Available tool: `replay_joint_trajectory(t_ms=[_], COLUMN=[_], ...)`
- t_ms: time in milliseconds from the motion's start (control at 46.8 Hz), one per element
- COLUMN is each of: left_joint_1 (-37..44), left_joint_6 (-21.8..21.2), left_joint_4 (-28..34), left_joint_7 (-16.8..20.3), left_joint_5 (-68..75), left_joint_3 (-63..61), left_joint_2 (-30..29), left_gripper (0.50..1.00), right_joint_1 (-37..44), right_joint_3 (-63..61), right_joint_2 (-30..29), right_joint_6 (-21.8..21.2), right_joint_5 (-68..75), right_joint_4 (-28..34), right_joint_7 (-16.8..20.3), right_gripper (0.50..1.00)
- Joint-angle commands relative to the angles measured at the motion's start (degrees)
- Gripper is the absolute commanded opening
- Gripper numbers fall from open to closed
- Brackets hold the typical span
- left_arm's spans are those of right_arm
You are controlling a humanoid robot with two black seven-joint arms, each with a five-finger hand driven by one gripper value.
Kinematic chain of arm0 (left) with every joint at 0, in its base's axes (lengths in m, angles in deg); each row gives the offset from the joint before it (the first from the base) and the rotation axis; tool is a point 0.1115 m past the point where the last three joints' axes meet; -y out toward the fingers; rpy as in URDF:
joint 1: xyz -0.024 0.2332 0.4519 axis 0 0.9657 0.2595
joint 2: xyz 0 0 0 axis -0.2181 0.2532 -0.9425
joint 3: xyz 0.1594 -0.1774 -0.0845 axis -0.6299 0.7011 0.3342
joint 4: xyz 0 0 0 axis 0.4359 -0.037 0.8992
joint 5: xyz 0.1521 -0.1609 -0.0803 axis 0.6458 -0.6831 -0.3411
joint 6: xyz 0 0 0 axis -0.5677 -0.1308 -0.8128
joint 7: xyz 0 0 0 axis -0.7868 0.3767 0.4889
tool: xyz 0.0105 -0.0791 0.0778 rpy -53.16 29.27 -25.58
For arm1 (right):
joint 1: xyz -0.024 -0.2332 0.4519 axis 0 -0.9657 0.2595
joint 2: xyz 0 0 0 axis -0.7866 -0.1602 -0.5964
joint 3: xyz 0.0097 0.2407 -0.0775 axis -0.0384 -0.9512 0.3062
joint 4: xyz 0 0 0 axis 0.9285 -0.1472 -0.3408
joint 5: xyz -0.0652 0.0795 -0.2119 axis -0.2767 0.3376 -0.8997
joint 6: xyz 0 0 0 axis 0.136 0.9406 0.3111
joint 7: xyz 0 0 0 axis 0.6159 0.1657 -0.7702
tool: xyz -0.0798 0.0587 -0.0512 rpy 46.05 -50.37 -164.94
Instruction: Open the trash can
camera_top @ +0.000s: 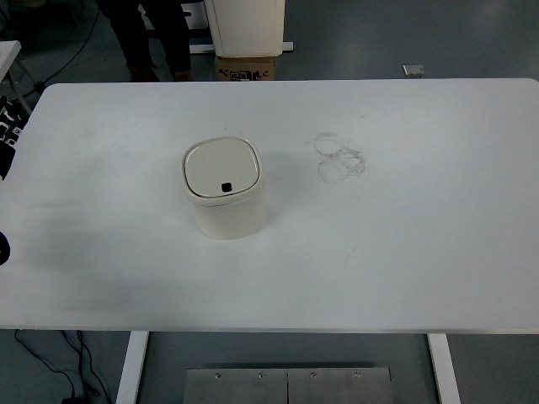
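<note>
A small cream trash can [225, 189] with rounded corners stands upright on the white table [404, 252], a little left of the middle. Its lid [220, 167] is closed and lies flat. A small black button [226, 187] sits at the lid's near edge. My left gripper shows at the far left. A small dark shape [2, 249] pokes in at the left edge; I cannot tell what it is.
Dark ring-shaped smudges [339, 157] mark the table right of the can. A person's legs [152, 42] stand beyond the far edge. A cardboard box [247, 68] and a white unit [246, 23] are behind the table. My black-and-white left gripper is at the far left.
</note>
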Motion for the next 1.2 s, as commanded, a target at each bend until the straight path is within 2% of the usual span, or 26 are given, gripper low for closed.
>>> replay_joint_trajectory(t_ms=[0, 641, 962, 1047, 1176], left_joint_1=[0.1, -2.0, -9.6, -11.9, -15.4], left_joint_6=[0.0, -0.4, -0.7, -0.7, -0.8], left_joint_4=[0.0, 0.0, -0.3, -2.2, -8.4], left_joint_7=[0.0, -0.5, -0.5, -0.5, -0.5], left_joint_5=[0.1, 0.2, 0.2, 0.6, 1.6], left_joint_3=[0.0, -1.3, -16.2, -20.6, -27.8], left_joint_2=[-1.2, -1.8, -4.2, -5.5, -8.5], left_gripper=[1.0, 1.0, 1.0, 1.0, 1.0], right_joint_1=[0.0, 0.0, 0.0, 0.0, 0.0], right_joint_3=[0.0, 0.0, 0.0, 0.0, 0.0], right_joint_2=[0.0, 0.0, 0.0, 0.0, 0.0], right_joint_6=[0.0, 0.0, 0.0, 0.0, 0.0], right_joint_5=[0.0, 0.0, 0.0, 0.0, 0.0], right_joint_4=[0.0, 0.0, 0.0, 0.0, 0.0], right_joint_7=[0.0, 0.0, 0.0, 0.0, 0.0], right_gripper=[0.991, 0.991, 0.991, 0.991, 0.991])
